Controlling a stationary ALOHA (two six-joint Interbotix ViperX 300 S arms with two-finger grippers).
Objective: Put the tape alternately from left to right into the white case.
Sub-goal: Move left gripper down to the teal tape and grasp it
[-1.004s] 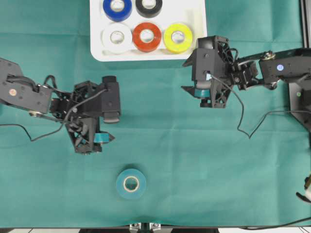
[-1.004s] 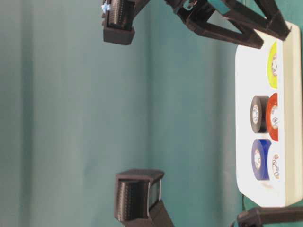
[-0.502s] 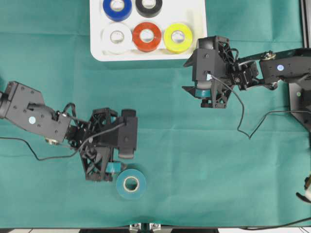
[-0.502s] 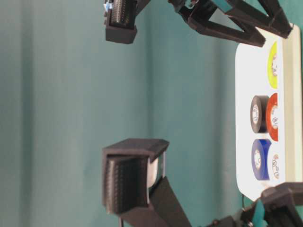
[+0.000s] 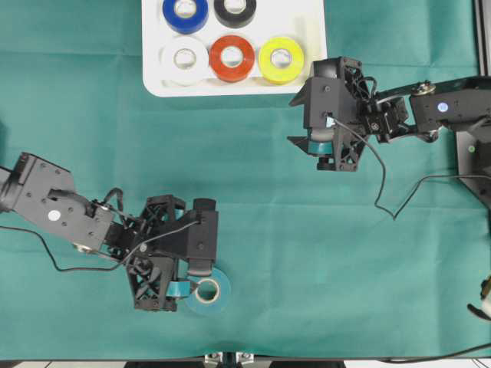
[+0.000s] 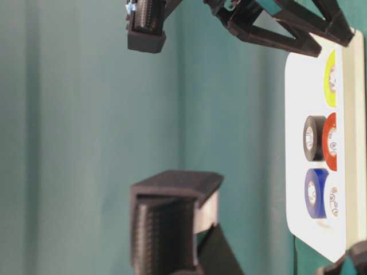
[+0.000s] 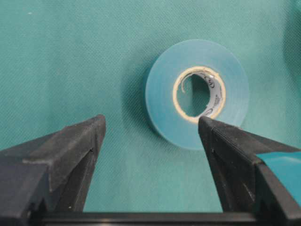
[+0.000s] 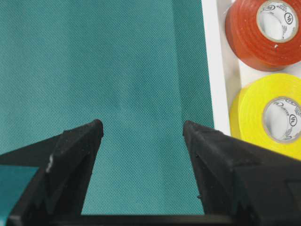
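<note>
A teal tape roll [image 5: 207, 290] [image 7: 197, 94] lies flat on the green cloth near the front edge. My left gripper [image 5: 193, 270] [image 7: 150, 125] is open right beside it. The right fingertip [image 7: 211, 129] overlaps the roll's near edge, and the roll sits ahead and to the right of the gap. The white case [image 5: 308, 23] [image 8: 212, 70] at the back holds blue [image 5: 185, 14], black [image 5: 235, 9], white [image 5: 184, 59], red-orange [image 5: 232, 58] and yellow [image 5: 280, 59] rolls. My right gripper [image 5: 293, 119] [image 8: 142, 128] hovers open and empty just in front of the case's right corner.
Green cloth [image 5: 307, 253] covers the whole table. A black cable [image 5: 383, 195] trails from the right arm. The right arm's base [image 5: 472, 153] stands at the right edge. The front table edge [image 5: 230, 359] runs close in front of the teal roll.
My left gripper has swung from mid-left toward the front edge and up against the teal roll, staying open. The right gripper has not moved.
</note>
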